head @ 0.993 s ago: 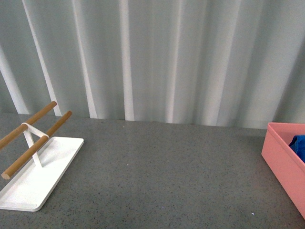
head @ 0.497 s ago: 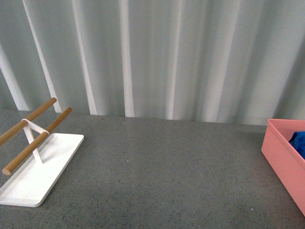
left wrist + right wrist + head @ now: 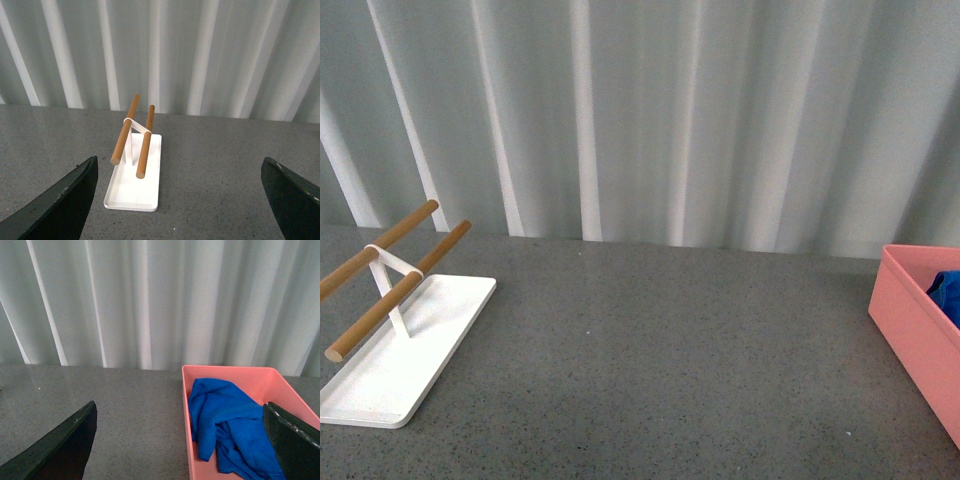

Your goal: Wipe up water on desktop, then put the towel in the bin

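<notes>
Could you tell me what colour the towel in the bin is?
Bright royal blue; the towel shows best in the right wrist view.

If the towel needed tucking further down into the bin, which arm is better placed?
Probably the right: its open gripper looks at the towel in the bin. The left gripper faces the white rack.

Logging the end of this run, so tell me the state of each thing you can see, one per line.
towel: crumpled, lying inside the bin.
bin: upright, open-topped, holding the towel.
desktop: no puddle visible.
white tray rack: upright on the desktop, its wooden bars bare.
left gripper: jaws wide apart, holding nothing.
right gripper: jaws wide apart, holding nothing.
</notes>
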Robot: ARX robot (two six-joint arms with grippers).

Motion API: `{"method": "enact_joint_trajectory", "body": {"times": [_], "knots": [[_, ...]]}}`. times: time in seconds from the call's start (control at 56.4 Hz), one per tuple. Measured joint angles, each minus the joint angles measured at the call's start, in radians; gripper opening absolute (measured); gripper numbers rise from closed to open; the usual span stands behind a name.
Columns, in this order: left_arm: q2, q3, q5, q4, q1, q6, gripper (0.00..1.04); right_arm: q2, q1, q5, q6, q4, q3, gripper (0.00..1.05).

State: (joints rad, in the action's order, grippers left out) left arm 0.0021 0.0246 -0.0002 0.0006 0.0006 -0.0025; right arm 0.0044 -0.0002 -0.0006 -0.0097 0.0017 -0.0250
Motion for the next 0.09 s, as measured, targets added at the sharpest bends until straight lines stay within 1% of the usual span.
{"method": "enact_joint_trajectory", "body": {"times": [0.089], "knots": [[0.0, 0.0, 0.0, 0.0, 0.0, 0.0, 0.98, 0.0, 0.0, 0.0, 0.0, 0.0, 0.0, 0.98]]}}
